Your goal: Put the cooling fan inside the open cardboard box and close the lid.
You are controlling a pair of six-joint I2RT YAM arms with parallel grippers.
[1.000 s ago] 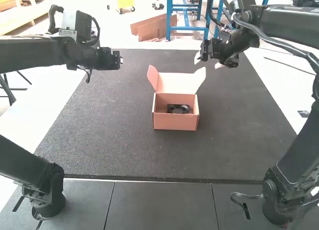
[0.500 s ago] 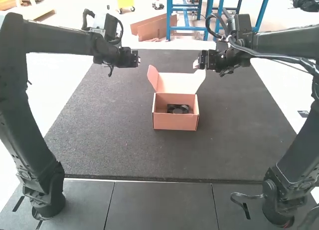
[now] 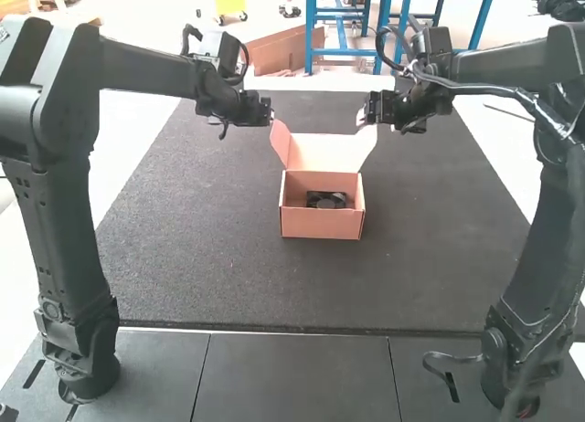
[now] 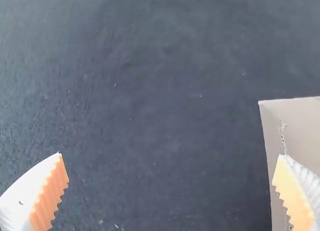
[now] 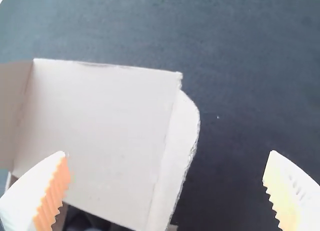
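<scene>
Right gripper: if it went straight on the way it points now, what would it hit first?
Most likely the raised lid of the cardboard box: it lies ahead of the right gripper, between its open fingers, with the black mat beyond. How far off is unclear.

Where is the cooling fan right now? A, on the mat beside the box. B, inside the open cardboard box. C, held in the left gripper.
B: the cooling fan lies on the bottom of the cardboard box, whose lid stands open.
</scene>
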